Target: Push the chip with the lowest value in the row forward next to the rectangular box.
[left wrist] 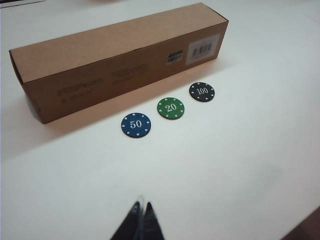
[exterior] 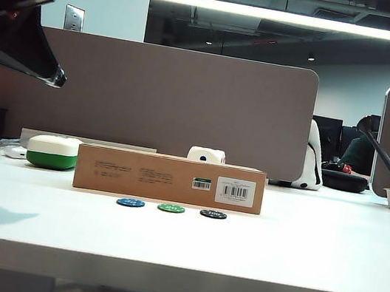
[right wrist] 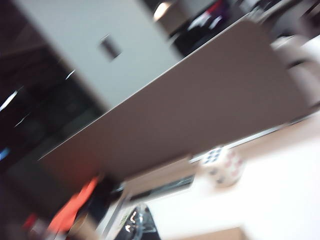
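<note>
Left wrist view: left hand (left wrist: 140, 222) pinched closed, above table; right hand unseen.

Three chips, three colours, lined up before a brown box!

Blue chip (left wrist: 135, 125) shows a white 50, the green chip (left wrist: 171, 108) a white 20, the black chip (left wrist: 202, 92) a white 100, each ringed with pale marks. The rectangular box (left wrist: 120, 50) is plain cardboard brown, with a white barcode label (left wrist: 202, 49) and faint dark print. White table (exterior: 297, 253), white-and-green case (exterior: 52, 151), grey-brown partition (exterior: 172, 101). The left gripper (left wrist: 140, 225) shows dark fingertips; the right gripper (right wrist: 136, 226) shows dark, in a blurred view.
</note>
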Robot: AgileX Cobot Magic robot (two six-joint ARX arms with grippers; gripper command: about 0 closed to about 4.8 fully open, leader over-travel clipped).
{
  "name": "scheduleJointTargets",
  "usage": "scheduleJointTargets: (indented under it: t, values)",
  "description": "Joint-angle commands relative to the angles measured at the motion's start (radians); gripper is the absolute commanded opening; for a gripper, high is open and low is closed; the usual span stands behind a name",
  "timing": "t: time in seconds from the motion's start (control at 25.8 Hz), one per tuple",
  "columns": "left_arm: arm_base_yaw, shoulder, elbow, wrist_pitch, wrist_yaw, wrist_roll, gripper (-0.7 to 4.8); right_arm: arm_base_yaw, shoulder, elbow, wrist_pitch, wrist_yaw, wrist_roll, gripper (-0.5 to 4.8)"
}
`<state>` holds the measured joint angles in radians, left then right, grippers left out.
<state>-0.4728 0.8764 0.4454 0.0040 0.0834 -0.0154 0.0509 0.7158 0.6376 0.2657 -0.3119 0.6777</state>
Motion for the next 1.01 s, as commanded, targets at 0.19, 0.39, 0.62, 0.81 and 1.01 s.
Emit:
scheduleJointTargets:
  t: [0.19,0.39,0.62,0.81,1.01]
  values:
    - [0.0,-0.002,0.002,0.012,0.004,0.004,-0.05,0.21,0.492,0.342,-0.14,-0.211,-0.114,-0.05]
    - [0.0,-0.003,0.002,0.012,0.004,0.004,-0.05,0.354,0.729,0.478,-0.244,-0.182,-0.208,-0.05]
    - [0.0,-0.003,0.002,0.012,0.008,0.004,-0.05,0.476,0.926,0.528,-0.343,-0.062,-0.332,-0.05]
    - [0.0,-0.003,0.002,0.012,0.008,0.004,-0.05,0.524,1.041,0.527,-0.393,0.042,-0.391,-0.05]
    - [0.0,-0.003,0.002,0.012,0.008,0.004,-0.05,0.55,1.161,0.528,-0.369,0.067,-0.399,-0.05]
